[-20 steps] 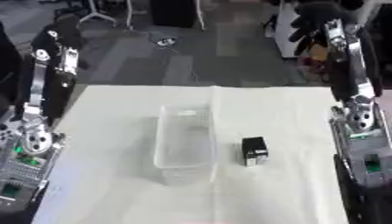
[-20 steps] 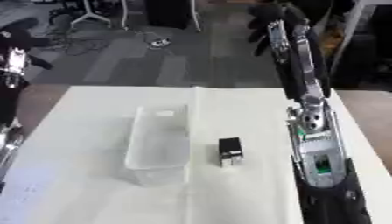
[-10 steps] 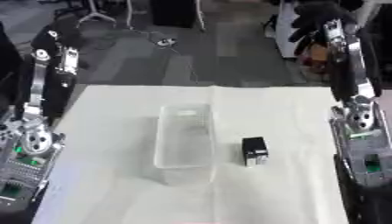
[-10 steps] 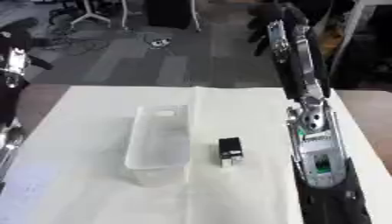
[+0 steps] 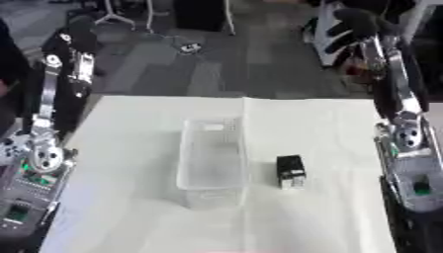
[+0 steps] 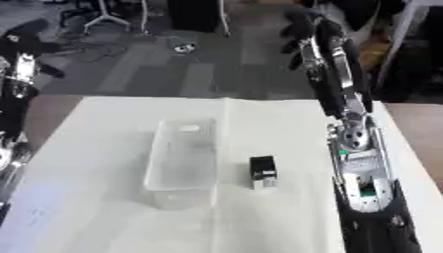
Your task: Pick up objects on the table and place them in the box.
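On the worktop: a white cloth (image 5: 130,148) is spread across it, with a fold line running down the middle.
Box: a clear plastic container (image 5: 210,160) is seen lying lengthwise near the centre, open at the top, nothing made out inside it.
Object: a small black block with a white lower face (image 5: 290,171) is found standing on the cloth just to the right of the box, apart from its wall.
Left hand: raised at the upper left (image 6: 34,33), well above the worktop; dark fingers are spread and nothing is held.
Right hand: lifted at the upper right (image 5: 350,27), fingers hanging relaxed, nothing grasped.
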`<state>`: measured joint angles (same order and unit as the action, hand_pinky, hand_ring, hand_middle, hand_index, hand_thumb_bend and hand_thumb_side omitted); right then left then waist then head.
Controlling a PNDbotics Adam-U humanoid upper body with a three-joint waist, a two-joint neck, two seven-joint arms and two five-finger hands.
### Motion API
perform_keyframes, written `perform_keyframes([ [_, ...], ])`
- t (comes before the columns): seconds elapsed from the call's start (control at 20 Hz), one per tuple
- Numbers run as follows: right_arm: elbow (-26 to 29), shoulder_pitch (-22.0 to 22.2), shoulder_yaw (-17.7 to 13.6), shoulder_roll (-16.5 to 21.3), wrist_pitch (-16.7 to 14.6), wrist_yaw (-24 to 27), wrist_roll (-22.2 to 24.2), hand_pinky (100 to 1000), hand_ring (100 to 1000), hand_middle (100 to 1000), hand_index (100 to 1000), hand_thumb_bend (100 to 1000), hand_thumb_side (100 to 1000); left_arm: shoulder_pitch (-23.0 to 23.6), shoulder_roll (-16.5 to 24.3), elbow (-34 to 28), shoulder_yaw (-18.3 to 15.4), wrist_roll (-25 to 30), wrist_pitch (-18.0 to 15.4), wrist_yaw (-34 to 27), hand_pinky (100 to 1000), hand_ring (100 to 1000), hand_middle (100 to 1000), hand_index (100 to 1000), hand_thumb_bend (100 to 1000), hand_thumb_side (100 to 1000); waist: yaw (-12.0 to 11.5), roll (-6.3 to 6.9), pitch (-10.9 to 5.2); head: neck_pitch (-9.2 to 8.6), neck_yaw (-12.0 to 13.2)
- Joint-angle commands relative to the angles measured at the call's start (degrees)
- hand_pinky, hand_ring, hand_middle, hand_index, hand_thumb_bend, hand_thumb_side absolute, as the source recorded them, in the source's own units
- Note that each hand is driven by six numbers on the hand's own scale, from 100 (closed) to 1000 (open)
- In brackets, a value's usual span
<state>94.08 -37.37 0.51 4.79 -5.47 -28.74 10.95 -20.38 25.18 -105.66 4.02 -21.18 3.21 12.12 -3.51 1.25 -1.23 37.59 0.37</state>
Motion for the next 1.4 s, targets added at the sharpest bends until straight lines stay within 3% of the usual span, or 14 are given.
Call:
perform_keyframes([
  [0.05,-6.3,-4.2,-0.5,2.4,-2.3,-4.9,3.9,416,553,625,868,398,1000,-0.5,0.9,-0.6,-0.2,0.1,-0.1,-0.3,492,750,845,870,156,1000,-0.2,0.00,-0.79,-1.33,-1.5],
  [0.1,-8.8,-5.6,-0.4,3.0,-3.3,-6.4,4.8,433,558,637,896,451,1000,-0.4,0.9,-0.5,-0.1,0.2,-0.1,-0.3,491,749,845,870,156,1000,-0.3,-0.06,-0.84,-1.44,-1.8],
  [0.35,-25.3,-14.0,-0.1,6.2,-9.1,-16.9,7.0,467,563,647,898,495,1000,-0.2,1.0,-0.4,0.1,0.5,-0.2,-0.3,490,749,845,870,156,1000,-0.6,-0.33,-0.95,-1.58,-3.0],
  [0.7,-44.4,-23.2,-0.2,8.7,-16.8,-37.9,3.8,660,641,735,881,622,1000,0.0,1.2,-0.3,0.2,0.6,-0.2,-0.2,491,750,845,870,155,1000,-0.7,-0.67,-1.19,-0.95,-2.5],
  [1.05,-51.6,-25.8,-1.1,8.9,-19.6,-57.0,-4.0,750,668,746,858,701,1000,-0.1,1.2,-0.3,0.0,0.4,-0.2,-0.3,492,750,845,870,156,1000,-0.6,-0.65,-1.37,-1.07,-2.5],
  [1.4,-55.4,-25.9,-1.9,8.8,-22.1,-68.6,-6.8,848,711,771,871,802,1000,0.0,1.3,-0.3,0.1,0.5,-0.2,-0.2,491,750,845,870,155,1000,-0.6,-0.62,-1.24,-1.38,-2.9],
])
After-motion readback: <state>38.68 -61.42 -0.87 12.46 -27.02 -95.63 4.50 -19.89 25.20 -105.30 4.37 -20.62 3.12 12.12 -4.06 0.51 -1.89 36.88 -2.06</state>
